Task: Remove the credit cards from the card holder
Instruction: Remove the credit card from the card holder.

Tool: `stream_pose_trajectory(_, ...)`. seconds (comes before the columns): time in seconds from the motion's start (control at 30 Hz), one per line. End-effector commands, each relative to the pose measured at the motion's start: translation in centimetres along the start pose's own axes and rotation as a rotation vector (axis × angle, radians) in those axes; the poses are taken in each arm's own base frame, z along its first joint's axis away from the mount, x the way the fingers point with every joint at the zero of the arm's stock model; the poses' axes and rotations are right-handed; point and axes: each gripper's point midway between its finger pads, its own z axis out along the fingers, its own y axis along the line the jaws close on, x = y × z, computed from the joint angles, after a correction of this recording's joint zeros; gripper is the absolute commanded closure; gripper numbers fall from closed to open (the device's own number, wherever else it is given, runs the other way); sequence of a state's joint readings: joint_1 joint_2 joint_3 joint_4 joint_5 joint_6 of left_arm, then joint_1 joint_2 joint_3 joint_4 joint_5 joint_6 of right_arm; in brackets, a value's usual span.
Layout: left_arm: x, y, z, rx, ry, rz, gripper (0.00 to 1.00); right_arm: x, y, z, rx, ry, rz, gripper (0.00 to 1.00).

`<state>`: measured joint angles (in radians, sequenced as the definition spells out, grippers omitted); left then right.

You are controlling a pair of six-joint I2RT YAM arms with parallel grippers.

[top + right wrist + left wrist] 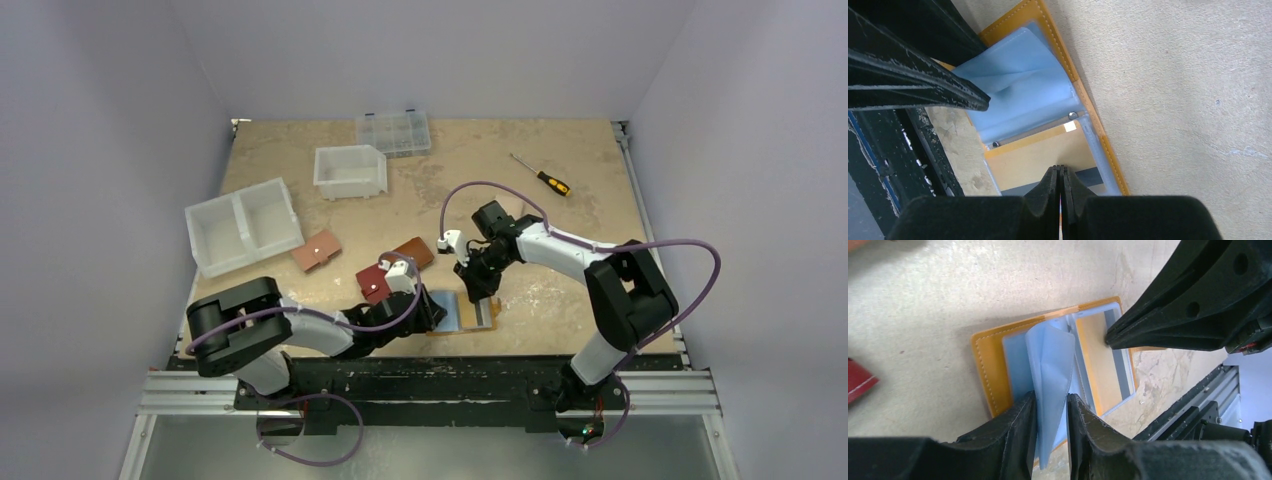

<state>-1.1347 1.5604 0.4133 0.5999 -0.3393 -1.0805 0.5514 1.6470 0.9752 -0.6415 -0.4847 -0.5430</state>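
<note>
- Beige bench [600,200], near edge: red wallet [373,283] just left of the card holder [990,365].
- My left pincer [1051,400] straddles its blue sleeve [1050,355]; right pincer [1060,170], closed, touches yellow card [1048,155].

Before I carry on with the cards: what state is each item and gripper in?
card holder: lying open
blue sleeve: lifted, not pinched
orange card: in its pocket
left gripper: part open around blue sleeve
right gripper: shut, tips on orange card's pocket
red wallet: closed
</note>
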Motion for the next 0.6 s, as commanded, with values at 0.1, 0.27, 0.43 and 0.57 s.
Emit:
stream_pose_trajectory(0.1, -0.6, 5.4, -1.6, -0.248, -0.004, 0.166, 0.7, 0.8, -0.4, 0.2, 0.02, 0.027, -0.018, 0.92)
stream_pose_trajectory(0.27, -3.1, 4.4, -3.7, -0.273, -0.066, 0.219, 0.7, -0.1, 0.3, -0.5, 0.003, -0.012, -0.038, 0.92)
stream_pose_trajectory(0.43, -5.9, 0.1, -6.4, -0.115, -0.142, 0.224, 0.7, -0.7, 0.8, -1.1, -0.007, -0.047, -0.061, 0.91)
stream_pose_trajectory(0.57, -7.8, -3.8, -8.6, 0.114, -0.226, 0.144, 0.54, -1.5, 1.3, -1.8, -0.015, -0.087, -0.083, 0.91)
